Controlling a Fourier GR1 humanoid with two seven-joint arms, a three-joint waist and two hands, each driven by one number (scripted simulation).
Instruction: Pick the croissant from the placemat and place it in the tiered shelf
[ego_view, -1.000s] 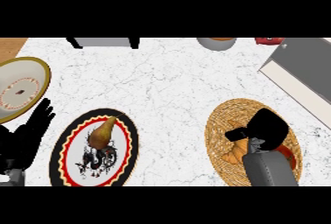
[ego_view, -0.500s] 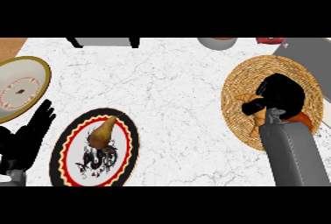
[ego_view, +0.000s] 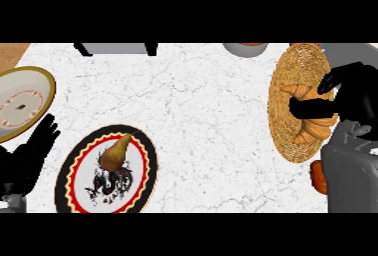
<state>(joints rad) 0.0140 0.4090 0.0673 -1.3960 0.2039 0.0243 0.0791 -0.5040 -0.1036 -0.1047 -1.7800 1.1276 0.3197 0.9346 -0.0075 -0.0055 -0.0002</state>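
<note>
Fingers curl round croissant — half hidden.

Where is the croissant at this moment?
In the head view the croissant lies at the right, on the woven placemat, with the right hand curled round its middle.

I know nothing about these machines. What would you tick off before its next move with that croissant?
1. Right hand at the croissant: ok, thumb lies across it.
2. Grip closed: ok, fingers curl round its far side.
3. Croissant off the woven placemat: cannot tell; it shows over the mat.
4. Left hand out of the way: ok, open at the left edge.
5. Plate with pear away from the working hand: ok, across the counter.
6. Tiered shelf located: cannot tell; only grey shapes at the top edge.
</note>
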